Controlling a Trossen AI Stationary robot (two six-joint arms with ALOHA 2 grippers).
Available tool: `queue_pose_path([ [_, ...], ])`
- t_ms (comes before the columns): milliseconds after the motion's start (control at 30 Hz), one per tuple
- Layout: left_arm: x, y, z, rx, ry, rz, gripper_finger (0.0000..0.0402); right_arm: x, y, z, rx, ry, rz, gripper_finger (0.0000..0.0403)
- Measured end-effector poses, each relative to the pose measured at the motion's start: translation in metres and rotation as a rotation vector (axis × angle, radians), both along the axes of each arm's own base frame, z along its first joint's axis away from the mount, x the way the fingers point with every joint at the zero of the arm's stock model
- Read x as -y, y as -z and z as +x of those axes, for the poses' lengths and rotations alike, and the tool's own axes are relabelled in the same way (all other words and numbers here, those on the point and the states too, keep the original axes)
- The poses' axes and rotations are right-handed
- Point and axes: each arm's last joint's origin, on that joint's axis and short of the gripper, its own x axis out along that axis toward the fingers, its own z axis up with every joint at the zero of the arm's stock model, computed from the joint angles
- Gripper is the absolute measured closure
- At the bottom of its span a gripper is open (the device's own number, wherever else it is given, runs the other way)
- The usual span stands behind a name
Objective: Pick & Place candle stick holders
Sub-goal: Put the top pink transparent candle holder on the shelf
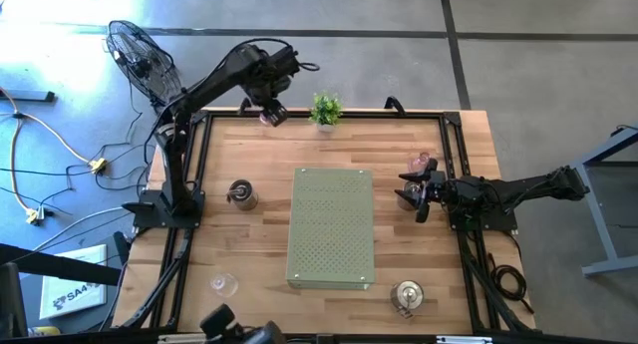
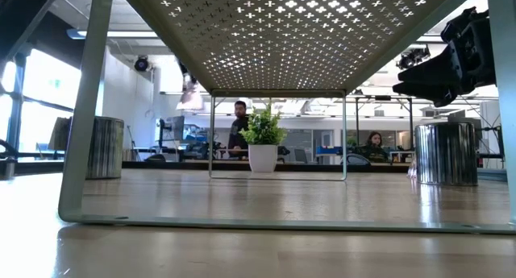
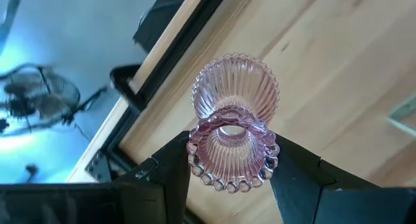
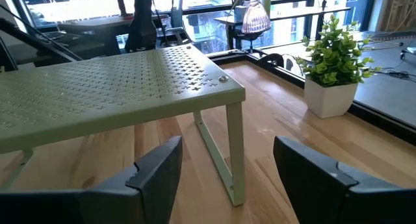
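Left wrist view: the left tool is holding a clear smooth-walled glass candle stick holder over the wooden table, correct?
Not quite. The left tool does grip a glass holder over the wooden table, but it is the pink ribbed glass candle stick holder with a beaded rim, not a clear smooth one. The left wrist view shows this.

We see ribbed, glossy pink glass on the candle holder (image 3: 234, 126), smooth light wood on the desk (image 1: 259, 234), and matt perforated metal on the shelf (image 1: 331, 226).
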Motion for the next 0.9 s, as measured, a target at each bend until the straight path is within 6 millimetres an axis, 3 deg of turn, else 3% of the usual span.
queue_pose_path([
  [233, 0.020, -0.010, 0.014, 0.043, 0.098, 0.000, 0.0237, 0.000, 0.000, 0.000, 0.000, 0.000, -0.001, 0.0166],
  [900, 0.087, -0.010, 0.048, 0.033, 0.361, -0.011, 0.0237, 0.000, 0.001, 0.000, -0.011, -0.002, 0.007, 0.0166],
])
